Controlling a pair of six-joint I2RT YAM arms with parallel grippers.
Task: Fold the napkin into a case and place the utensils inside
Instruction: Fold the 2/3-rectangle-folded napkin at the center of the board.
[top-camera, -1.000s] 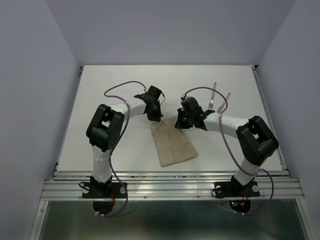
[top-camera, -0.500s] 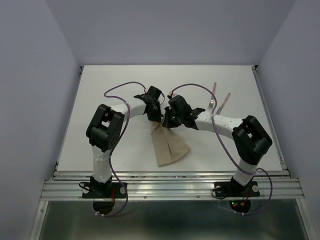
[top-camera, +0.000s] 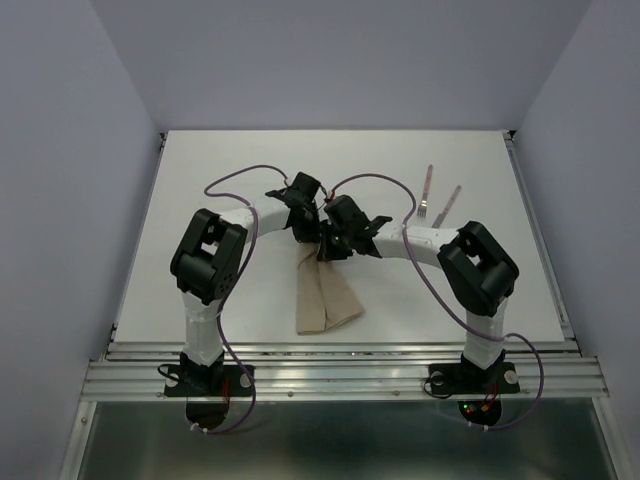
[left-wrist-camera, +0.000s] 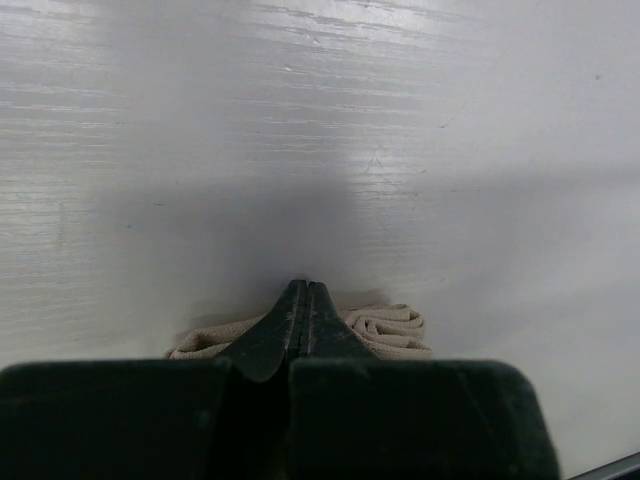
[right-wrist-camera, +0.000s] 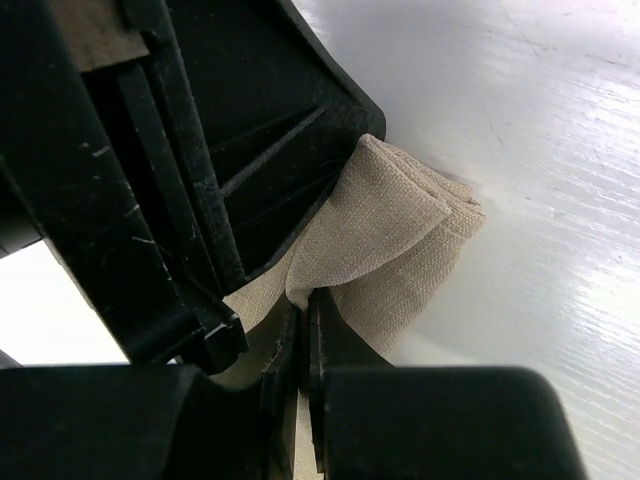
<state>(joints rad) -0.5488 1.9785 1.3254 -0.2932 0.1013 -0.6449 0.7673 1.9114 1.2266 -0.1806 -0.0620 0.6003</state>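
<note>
The tan napkin (top-camera: 322, 296) lies folded into a narrow strip in the middle of the table, bunched at its far end. My right gripper (top-camera: 328, 246) is shut on a fold of the napkin (right-wrist-camera: 400, 225), the cloth pinched at its tips (right-wrist-camera: 311, 296). My left gripper (top-camera: 309, 226) is shut, tips (left-wrist-camera: 305, 290) pressed together over the napkin's far end (left-wrist-camera: 392, 328); no cloth shows between them. The two grippers sit almost touching. The utensils lie at the far right: a fork (top-camera: 427, 190) and a knife (top-camera: 449, 203), both with pinkish handles.
The left gripper's black body (right-wrist-camera: 190, 150) fills the upper left of the right wrist view, right against the held cloth. The white table (top-camera: 240, 160) has raised rails along its left and right edges (top-camera: 536, 220) and a metal rail at the front (top-camera: 340, 372).
My right gripper has swung left with the napkin's right edge, up against the left gripper. The napkin has gone from a broad rectangle to a narrow strip. The left gripper stayed put.
</note>
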